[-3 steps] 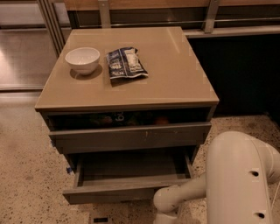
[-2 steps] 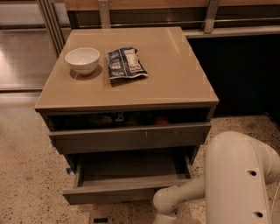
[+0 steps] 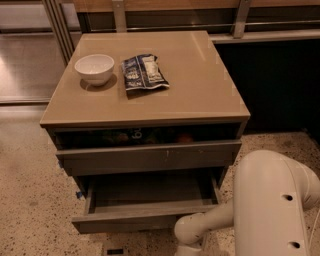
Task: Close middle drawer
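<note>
arm [image 3: 272, 205]: the nearest thing, a bulky white shell filling the lower right corner, with a thinner white link reaching left to a rounded joint [image 3: 189, 234] just below the pulled-out drawer's right end
gripper: out of view, past the bottom edge beyond that joint, so how its jaws stand cannot be told
middle drawer [image 3: 127, 222]: pulled well out of the desk at the bottom centre, plain flat front toward the camera, its smooth grey bottom bare (thin side walls show on both sides)
floor [image 3: 30, 200]: speckled beige terrazzo around the desk, with a small dark plate at the bottom edge just below the drawer front
upper drawer front [image 3: 150, 159]: grey, above and behind the open drawer, sticking out only a little, with a small pale scratch at its centre
gap under the top: dark, with dim shapes inside, one of them reddish [image 3: 184, 137]; what they are cannot be told
desk [image 3: 200, 85]: tan, glossy square top
snack bag [image 3: 145, 72]: dark blue and white, crumpled, lying flat left of centre
bowl [image 3: 94, 68]: white, upright, just left of the bag and not touching it
behind: metal posts [image 3: 119, 15] and a pale rail along the back edge
</note>
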Tool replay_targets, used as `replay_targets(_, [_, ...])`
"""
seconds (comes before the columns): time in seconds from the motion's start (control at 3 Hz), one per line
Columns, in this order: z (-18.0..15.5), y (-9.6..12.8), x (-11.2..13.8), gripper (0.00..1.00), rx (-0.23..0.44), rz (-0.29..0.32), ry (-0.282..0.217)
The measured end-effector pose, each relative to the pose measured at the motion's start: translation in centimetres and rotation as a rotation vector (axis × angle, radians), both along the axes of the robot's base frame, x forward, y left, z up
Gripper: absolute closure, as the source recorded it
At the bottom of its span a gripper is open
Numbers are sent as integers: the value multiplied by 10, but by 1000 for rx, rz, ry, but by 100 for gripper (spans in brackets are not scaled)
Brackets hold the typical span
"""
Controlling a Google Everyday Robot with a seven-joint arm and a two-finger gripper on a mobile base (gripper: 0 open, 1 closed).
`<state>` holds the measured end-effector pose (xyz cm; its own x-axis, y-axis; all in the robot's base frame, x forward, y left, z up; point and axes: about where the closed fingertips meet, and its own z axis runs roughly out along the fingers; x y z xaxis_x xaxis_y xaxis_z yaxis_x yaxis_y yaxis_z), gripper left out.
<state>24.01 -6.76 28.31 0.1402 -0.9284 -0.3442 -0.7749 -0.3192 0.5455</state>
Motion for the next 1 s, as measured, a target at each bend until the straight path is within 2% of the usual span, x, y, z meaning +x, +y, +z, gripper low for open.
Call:
replay_targets(0.67, [-6, 2, 1, 0, 23, 22, 20])
replay_targets(1.0, [0, 1, -2, 0, 100, 69, 8])
